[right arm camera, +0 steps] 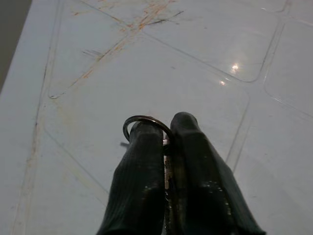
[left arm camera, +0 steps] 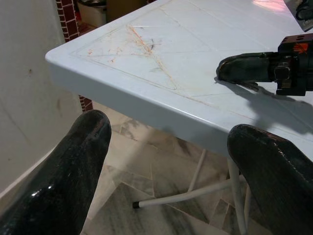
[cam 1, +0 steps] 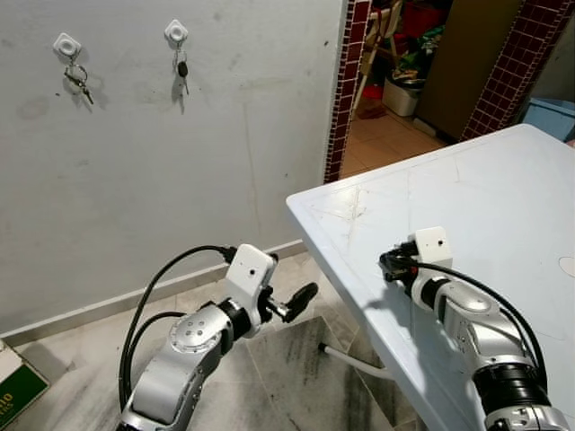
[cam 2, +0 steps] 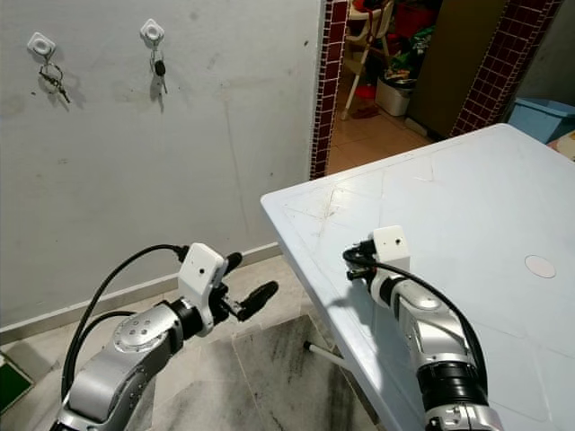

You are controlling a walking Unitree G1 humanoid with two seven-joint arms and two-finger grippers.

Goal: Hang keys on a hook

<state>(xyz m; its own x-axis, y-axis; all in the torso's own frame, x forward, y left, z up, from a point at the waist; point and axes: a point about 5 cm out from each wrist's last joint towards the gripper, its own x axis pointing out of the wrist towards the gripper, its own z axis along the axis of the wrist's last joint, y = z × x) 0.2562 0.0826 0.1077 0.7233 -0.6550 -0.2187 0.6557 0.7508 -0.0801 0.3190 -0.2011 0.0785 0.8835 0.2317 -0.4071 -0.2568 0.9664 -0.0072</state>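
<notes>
The right gripper [right arm camera: 166, 129] is low over the white worktop [cam 1: 503, 189], near its left edge, and its jaws are clenched on the keys [right arm camera: 144, 122]: in the right wrist view a metal ring comes out around the tip of one finger, and the rest of the keys is hidden between the two fingers. So the keys are in the right gripper, at the worktop level, and not on any hook. The left gripper [cam 1: 292, 303] is held out beside the worktop edge, above the tiled floor [cam 1: 296, 368], with its jaws released and nothing between them. On the grey wall [cam 1: 180, 180] far to the left there are two white hooks, the left hook [cam 1: 66, 43] and the right hook [cam 1: 176, 32], and each one already carries a small bunch of keys. The relation that matters for the coming move is this: the hooks lie up and far to the left of the right gripper, well apart from it, across the gap between worktop and wall. The left arm stands nearer to the wall, but the keys are in the right one. I judge that the ring must be turned to face the wall so it can slip over a hook; how it is turned now I cannot tell surely.
</notes>
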